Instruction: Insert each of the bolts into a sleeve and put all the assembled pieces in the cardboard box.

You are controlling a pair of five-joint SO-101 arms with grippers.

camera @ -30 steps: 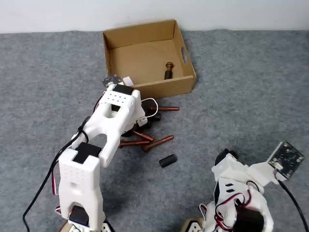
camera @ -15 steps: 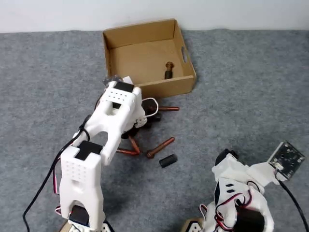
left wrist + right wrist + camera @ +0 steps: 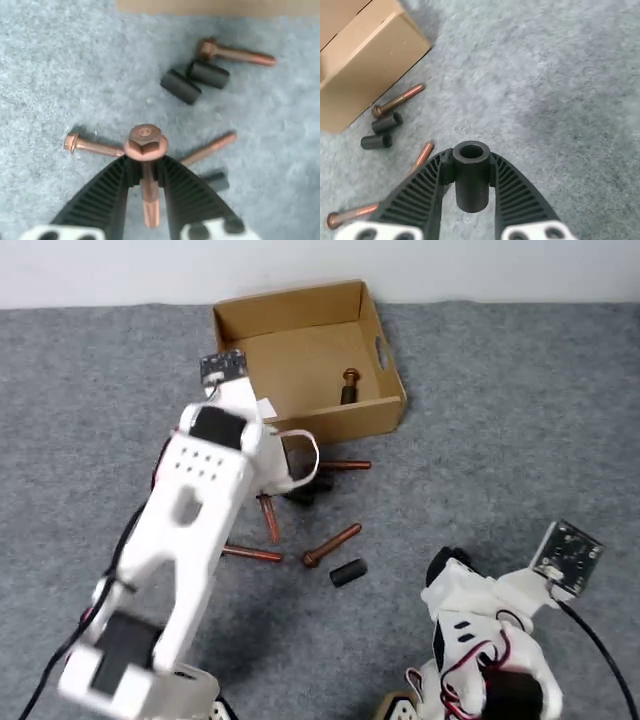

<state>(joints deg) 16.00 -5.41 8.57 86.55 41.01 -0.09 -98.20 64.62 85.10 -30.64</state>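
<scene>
The left end effector grips a copper bolt, the right end effector a black sleeve.

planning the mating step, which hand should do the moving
Likely left: the left hand grips a bolt by the shank; the right hand holds a sleeve, bore open, a ready socket.

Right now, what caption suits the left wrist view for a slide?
Left hand grips a copper bolt; loose bolts and black sleeves lie on grey carpet.
</scene>
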